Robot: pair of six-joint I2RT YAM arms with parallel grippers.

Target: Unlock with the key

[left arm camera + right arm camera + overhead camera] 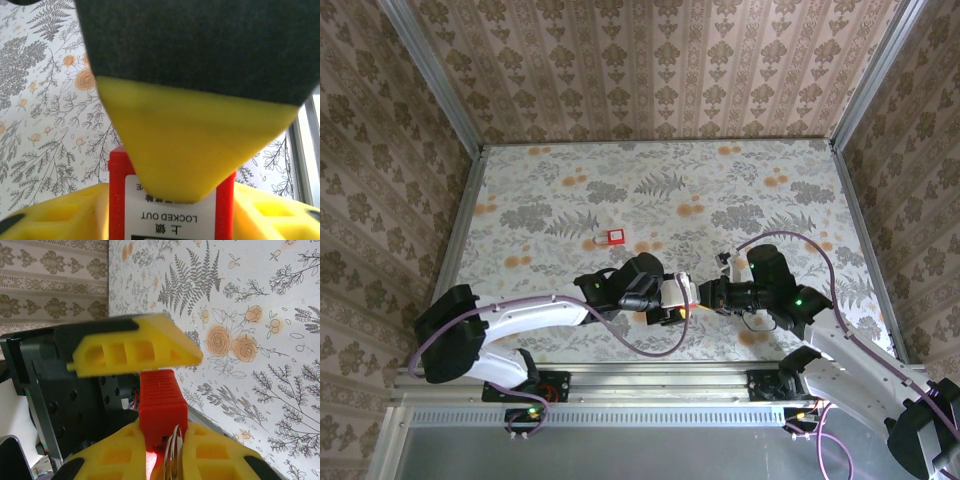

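Observation:
A red padlock (pixel 119 200) with a white "LOCKED OUT" label sits between the yellow fingers (pixel 55 215) of my left gripper (pixel 172 227), which is closing on it. In the right wrist view the padlock's body (pixel 162 395) points its keyhole end at my right gripper (pixel 170 462). That gripper is shut on the key, whose metal ring (pixel 173 450) stands between the pads against the lock's end. The key's blade is hidden. From above, both grippers meet tip to tip: left gripper (pixel 668 300), right gripper (pixel 704 295).
A small red square piece (pixel 615 237) lies on the floral tabletop (pixel 660 190) beyond the grippers. Patterned walls close in the left, back and right sides. A metal rail (pixel 650 372) runs along the near edge under both arms.

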